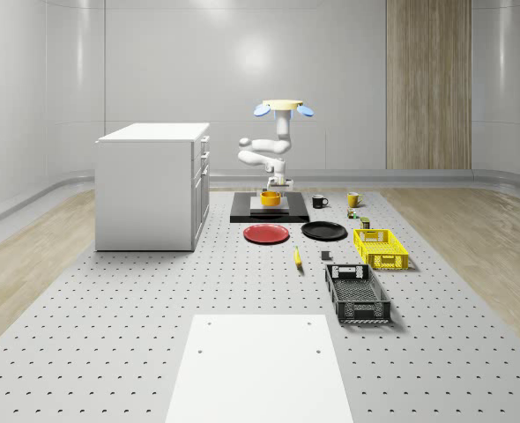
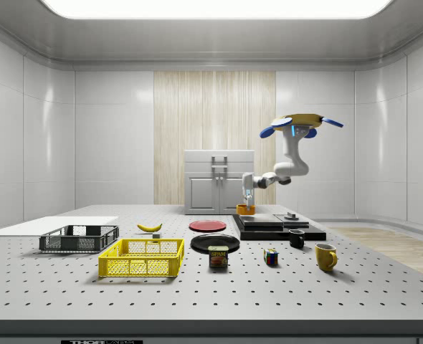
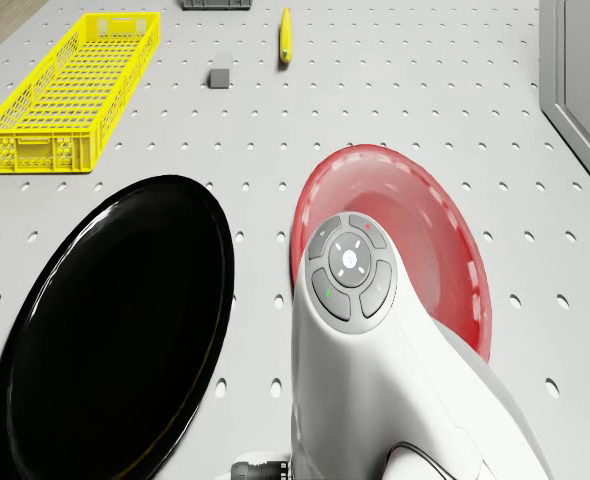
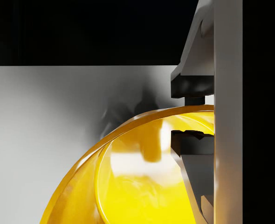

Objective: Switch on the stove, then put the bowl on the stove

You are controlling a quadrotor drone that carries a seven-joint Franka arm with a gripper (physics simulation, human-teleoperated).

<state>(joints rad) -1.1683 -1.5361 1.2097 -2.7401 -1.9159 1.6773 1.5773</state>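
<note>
The yellow bowl sits on the grey plate of the black stove. The drone hovers above the stove, its white arm bent down toward the bowl. My gripper is at the bowl's rim, one finger outside and one inside. In the wrist view small gaps show between the pads and the rim, so the gripper looks open. A small knob stands on the stove near the side view's right.
A white cabinet stands at the whole-scene view's left of the stove. In front of the stove lie a red plate and a black plate. A yellow crate, black crate, banana and two mugs are nearby.
</note>
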